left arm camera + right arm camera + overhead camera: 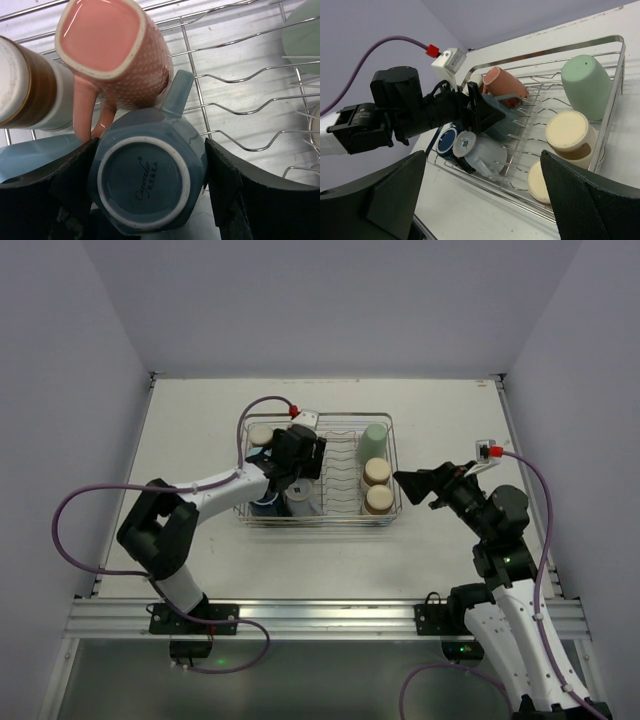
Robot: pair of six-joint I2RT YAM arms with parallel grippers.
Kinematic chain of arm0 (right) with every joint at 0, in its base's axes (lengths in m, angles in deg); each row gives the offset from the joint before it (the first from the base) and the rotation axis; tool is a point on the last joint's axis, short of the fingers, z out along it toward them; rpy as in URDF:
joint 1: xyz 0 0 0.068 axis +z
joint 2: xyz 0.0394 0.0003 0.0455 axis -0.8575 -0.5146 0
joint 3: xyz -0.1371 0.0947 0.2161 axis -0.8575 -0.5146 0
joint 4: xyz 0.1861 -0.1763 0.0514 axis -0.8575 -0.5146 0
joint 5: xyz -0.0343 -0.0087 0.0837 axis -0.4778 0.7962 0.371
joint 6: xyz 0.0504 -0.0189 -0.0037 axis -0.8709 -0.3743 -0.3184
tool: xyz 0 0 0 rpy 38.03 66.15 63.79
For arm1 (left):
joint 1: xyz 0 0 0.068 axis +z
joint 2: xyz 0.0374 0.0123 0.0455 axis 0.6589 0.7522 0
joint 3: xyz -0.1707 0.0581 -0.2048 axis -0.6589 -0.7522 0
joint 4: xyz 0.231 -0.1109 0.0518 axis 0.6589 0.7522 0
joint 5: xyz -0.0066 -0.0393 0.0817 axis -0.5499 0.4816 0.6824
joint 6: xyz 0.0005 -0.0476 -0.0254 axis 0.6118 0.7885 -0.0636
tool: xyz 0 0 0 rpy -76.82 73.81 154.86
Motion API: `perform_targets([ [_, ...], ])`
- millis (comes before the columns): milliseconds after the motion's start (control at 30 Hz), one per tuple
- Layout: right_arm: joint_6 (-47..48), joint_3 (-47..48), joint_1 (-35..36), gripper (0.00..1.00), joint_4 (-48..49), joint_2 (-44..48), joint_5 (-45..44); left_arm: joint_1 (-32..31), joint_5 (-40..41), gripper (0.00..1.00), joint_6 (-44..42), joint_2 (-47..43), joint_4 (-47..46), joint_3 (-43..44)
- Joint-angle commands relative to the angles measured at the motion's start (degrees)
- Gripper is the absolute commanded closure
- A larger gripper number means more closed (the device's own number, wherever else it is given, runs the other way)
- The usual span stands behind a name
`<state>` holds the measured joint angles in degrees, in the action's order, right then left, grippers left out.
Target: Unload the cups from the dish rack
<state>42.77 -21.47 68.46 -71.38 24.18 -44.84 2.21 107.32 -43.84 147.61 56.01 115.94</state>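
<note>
The chrome dish rack [320, 523] stands mid-table with several cups in it. My left gripper [300, 455] reaches into its left half, fingers closed against both sides of a blue-grey mug [147, 180] seen base-on; the gripper [150, 150] holds it beside a salmon pink mug [115, 50] and a brown-and-cream cup [30, 90]. A navy cup [265, 504] and a grey-white mug [300, 502] lie at the rack's near left. A mint cup [375, 434] and two cream cups [376, 472] stand on the right. My right gripper [412, 488] is open and empty, just right of the rack.
A light blue cup [35, 155] lies under my left finger. Plate-divider prongs [240, 107] run across the rack's middle. In the right wrist view the rack's near rim [520, 197] lies between my open fingers [590, 200]. White walls close the table on three sides.
</note>
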Motion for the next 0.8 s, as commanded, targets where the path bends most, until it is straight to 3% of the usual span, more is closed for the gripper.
perform_targets([
  [0, -0.3, 0.0, 0.3, 0.02, 2.3, -0.3, 1.3, 0.5, 0.3, 0.58, -0.8, -3.1, -5.0, 1.2],
  [67, -0.6, 0.3, 0.5, 0.02, 2.3, -0.5, 1.5, 0.5, -0.1, 0.70, -0.9, -5.4, -5.3, 1.5],
  [167, -1.3, 0.6, 0.9, 0.02, 3.1, -1.2, 1.8, 0.5, -0.8, 0.77, -0.9, -9.3, -5.7, 2.6],
  [400, -4.3, 0.8, 2.1, 0.03, 8.2, -5.0, 3.6, 0.5, -2.2, 0.84, -0.6, -17.6, -5.9, 3.9],
  [533, -8.2, 0.4, 4.9, 0.11, 13.5, -7.9, 5.0, 0.5, -5.2, 0.87, 2.3, -23.6, -5.6, 1.7],
  [767, -10.4, 0.2, 15.2, 0.17, 26.4, -15.2, 0.6, 0.5, -23.9, 0.89, 16.4, -33.8, -19.5, -8.1],
])
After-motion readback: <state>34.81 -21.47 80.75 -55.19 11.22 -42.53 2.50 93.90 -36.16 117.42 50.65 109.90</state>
